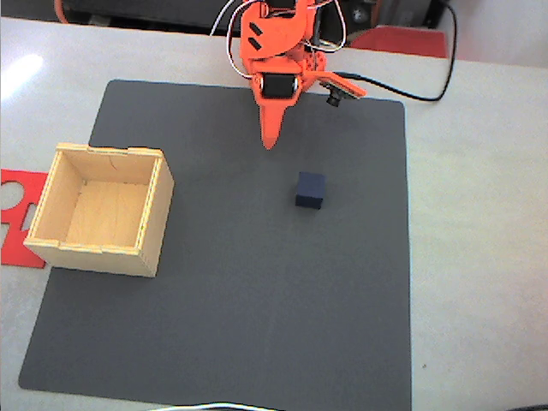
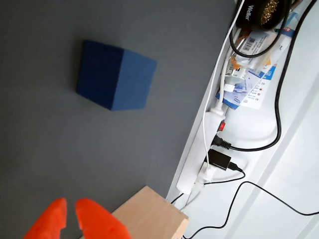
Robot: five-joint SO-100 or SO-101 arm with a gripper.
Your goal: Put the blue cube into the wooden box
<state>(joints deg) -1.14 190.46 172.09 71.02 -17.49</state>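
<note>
Navy blue cube (image 1: 310, 190), pale plywood wooden box (image 1: 101, 208), orange gripper (image 1: 270, 142), dark grey mat (image 1: 240, 300), red cut-out (image 1: 17, 214), off-white table (image 1: 479, 257), black cable (image 1: 428, 86).

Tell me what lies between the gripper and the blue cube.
Nothing but bare grey mat: in the fixed view the gripper and the blue cube have nothing between them.

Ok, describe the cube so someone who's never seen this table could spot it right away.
Find the dark grey mat in the fixed view. The cube sits alone right of the mat's middle, below the orange gripper. It is small and navy blue, unlike the large pale wooden box at the mat's left edge.
</note>
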